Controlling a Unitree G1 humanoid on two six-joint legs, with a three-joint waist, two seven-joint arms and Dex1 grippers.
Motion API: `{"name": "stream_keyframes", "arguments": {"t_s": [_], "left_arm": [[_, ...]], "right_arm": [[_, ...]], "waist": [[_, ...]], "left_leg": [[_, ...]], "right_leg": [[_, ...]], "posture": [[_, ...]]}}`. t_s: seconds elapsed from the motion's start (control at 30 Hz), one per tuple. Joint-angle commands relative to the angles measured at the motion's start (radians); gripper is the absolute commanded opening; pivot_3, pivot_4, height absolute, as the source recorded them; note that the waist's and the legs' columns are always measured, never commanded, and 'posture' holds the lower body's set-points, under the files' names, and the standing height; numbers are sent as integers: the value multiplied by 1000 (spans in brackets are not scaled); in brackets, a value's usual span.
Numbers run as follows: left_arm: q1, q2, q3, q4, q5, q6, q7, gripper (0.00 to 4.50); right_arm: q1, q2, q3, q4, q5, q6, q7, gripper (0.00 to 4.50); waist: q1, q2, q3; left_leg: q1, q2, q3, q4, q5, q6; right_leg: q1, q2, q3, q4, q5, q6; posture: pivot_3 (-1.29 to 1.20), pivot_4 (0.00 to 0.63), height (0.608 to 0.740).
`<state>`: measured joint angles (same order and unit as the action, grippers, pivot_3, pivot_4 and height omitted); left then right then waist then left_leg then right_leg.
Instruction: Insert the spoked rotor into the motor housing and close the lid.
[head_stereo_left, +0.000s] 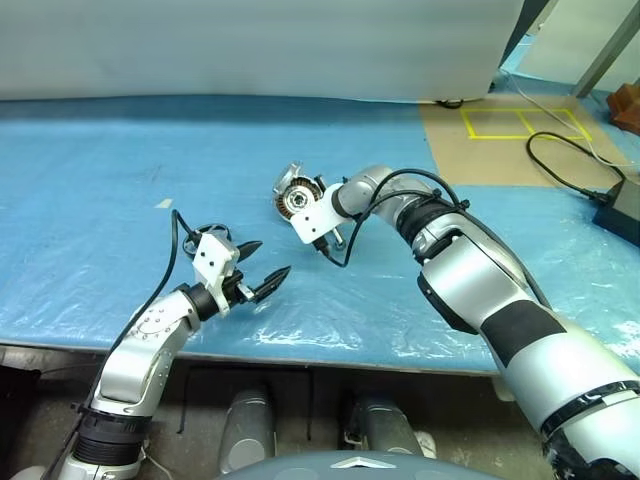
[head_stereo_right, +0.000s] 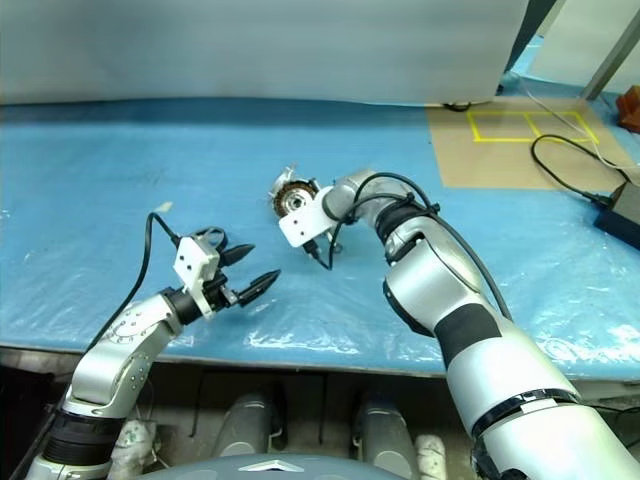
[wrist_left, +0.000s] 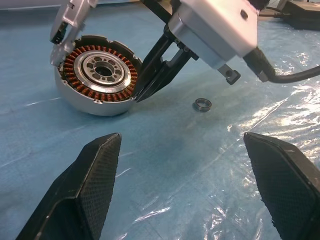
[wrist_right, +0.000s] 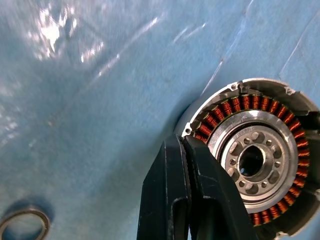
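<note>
The motor housing (wrist_left: 97, 75) rests tilted on the blue sheet with its open face toward me, showing copper windings around a silver hub. My right gripper (wrist_left: 139, 95) is shut. Its black fingertips (wrist_right: 187, 150) press together against the housing's rim beside the windings, and nothing shows between them. A shiny silver piece (wrist_left: 67, 30) rises behind the housing's far edge; whether it is the lid I cannot tell. The spoked rotor lies on the sheet, partly behind my left gripper. My left gripper (head_stereo_left: 262, 262) stands open over the sheet, nearer the table's front edge, apart from the housing.
A small metal ring (wrist_left: 202, 104) lies on the sheet just beside the right gripper. The blue plastic-covered table (head_stereo_left: 120, 180) ends close in front of me. At the far right, a black cable lies across a brown board with yellow tape, and a box sits in front of the board.
</note>
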<state>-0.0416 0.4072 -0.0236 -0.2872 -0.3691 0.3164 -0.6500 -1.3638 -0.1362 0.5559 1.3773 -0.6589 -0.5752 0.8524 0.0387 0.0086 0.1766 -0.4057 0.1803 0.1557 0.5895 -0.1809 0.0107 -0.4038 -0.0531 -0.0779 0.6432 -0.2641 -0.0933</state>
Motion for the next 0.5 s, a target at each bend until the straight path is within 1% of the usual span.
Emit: {"name": "stream_keyframes", "arguments": {"t_s": [0.03, 0.1, 0.23, 0.37, 0.5], "left_arm": [[-17, -1, -5, -27, -1, -6, -2, 4134], [-21, -1, -7, -24, -2, -6, -2, 4134], [-28, -1, -11, -18, -2, -8, -5, 4134], [-37, -3, -14, -11, -2, -9, -8, 4134], [-44, -3, -15, -4, -4, -10, -11, 4134]], "right_arm": [[-49, 23, -86, -21, 102, 41, 111, 45], [-57, 32, -129, -27, 147, 78, 181, 45], [-69, 50, -207, -43, 238, 193, 380, 45], [-46, 59, -212, -71, 261, 300, 505, 45], [-13, 48, -195, -129, 273, 356, 626, 45]], "waist": [[0, 0, 0], [0, 0, 0], [0, 0, 0], [2, 0, 0], [3, 0, 0]], "left_leg": [[0, 0, 0, 0, 0, 0], [0, 1, 0, 0, 0, 0], [-3, 1, 0, 2, 0, 0], [-5, 2, 0, 5, -1, 1], [-5, 2, 0, 6, -1, 2]], "right_leg": [[0, 0, 0, 0, 0, 0], [-1, 1, 0, 0, 0, 0], [-2, 1, -1, 1, 0, 0], [-3, 1, -1, 1, 0, 0], [-3, 1, -2, 2, 0, 0]], "posture": [[0, 150, 740], [0, 150, 740], [0, 150, 740], [0, 150, 740], [0, 150, 740]]}}
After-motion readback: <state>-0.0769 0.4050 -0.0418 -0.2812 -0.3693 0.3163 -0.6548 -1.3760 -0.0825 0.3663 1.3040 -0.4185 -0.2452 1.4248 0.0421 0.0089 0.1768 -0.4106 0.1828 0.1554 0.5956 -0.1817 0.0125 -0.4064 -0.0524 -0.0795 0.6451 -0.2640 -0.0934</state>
